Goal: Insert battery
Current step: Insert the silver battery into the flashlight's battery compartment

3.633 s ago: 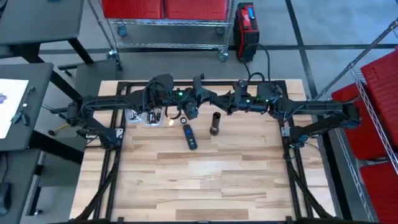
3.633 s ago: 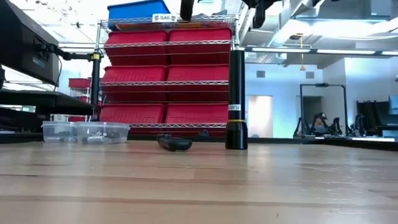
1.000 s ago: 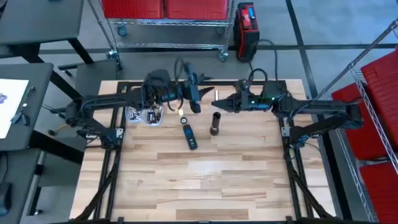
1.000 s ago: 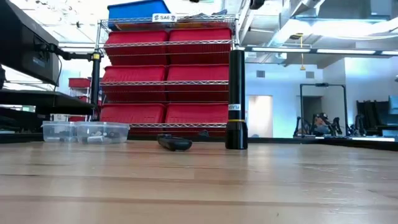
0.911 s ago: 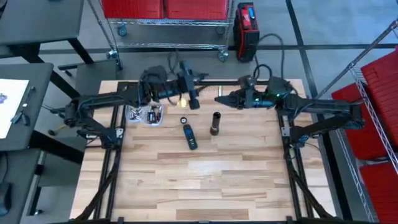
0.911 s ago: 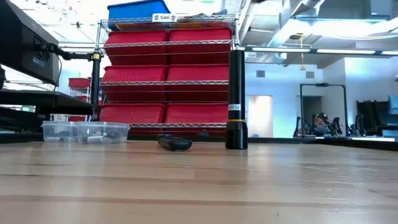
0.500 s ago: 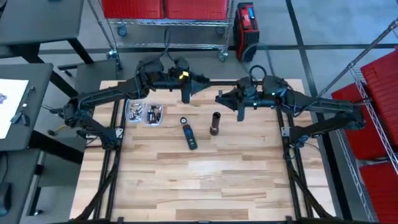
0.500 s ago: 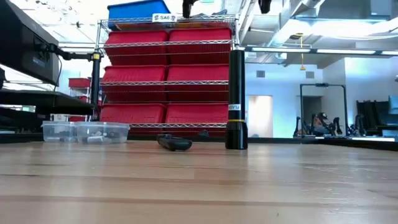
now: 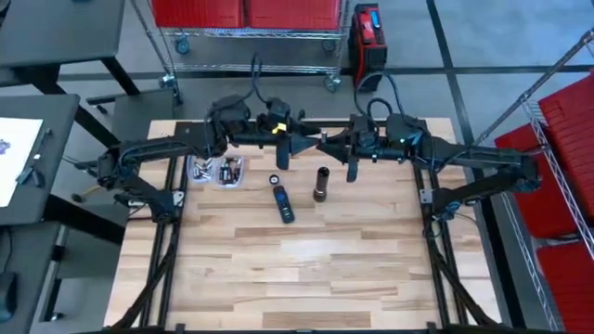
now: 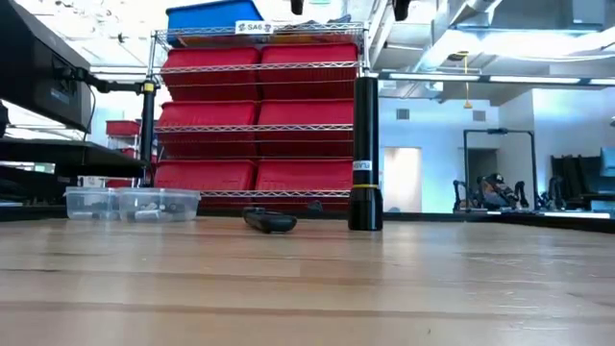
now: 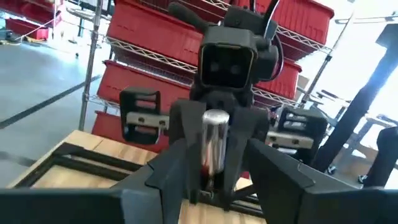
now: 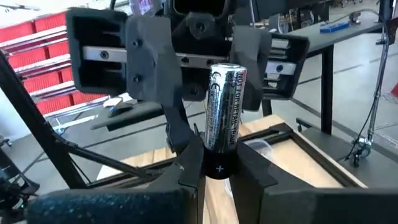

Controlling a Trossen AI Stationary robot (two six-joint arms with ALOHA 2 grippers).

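We're mid-handover above the far surface: battery [image 12: 225, 106] pinched by the right tool alone, left tool [image 9: 295, 142] and right tool [image 9: 325, 144] tip to tip. Next: one lets go, other drops it into the upright flashlight [image 9: 321, 184].

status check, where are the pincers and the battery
Left pincer and right pincer tip to tip, high above table. Battery gripped by the right one alone, mid-handoff. Flashlight body upright below, untouched. Nothing in the way.

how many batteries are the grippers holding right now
1. A single silver battery is held upright in midair by the right gripper alone, where it meets the left gripper above the table's far edge. Loose batteries may lie in the clear tray; too small to tell.
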